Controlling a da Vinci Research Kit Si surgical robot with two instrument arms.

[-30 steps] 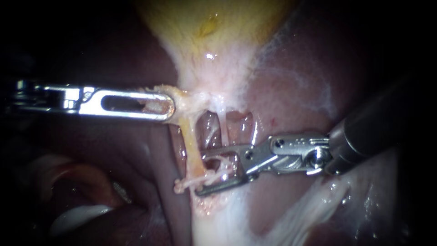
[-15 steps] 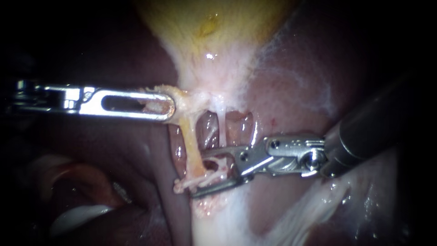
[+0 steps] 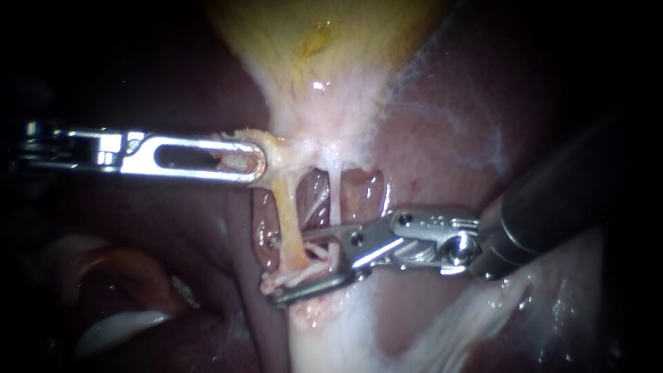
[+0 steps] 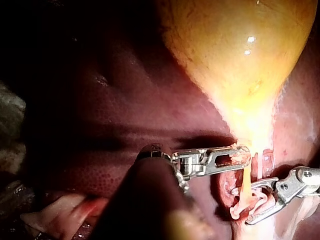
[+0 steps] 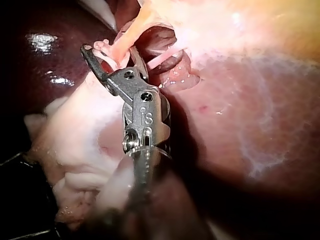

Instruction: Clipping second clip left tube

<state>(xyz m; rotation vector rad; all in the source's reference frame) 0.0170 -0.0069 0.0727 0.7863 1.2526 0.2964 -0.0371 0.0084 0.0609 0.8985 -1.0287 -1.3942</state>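
Note:
The yellowish left tube runs down from the gallbladder neck, with a thin white right tube beside it. My left instrument is shut on the tissue at the top of the left tube, and the left wrist view shows that same grip. My right instrument stands open, its two jaws straddling the lower end of the left tube and its frayed white strands. In the right wrist view the right instrument's jaws lie to either side of the yellowish left tube.
Dark red liver lies under and around the tubes. White fatty tissue spreads below the right instrument's jaws. Pale folds lie at the lower left. The right instrument's dark shaft crosses the liver from the right.
My right instrument has slid leftward, so its open jaws reach further across the lower end of the left tube. My left instrument has held still.

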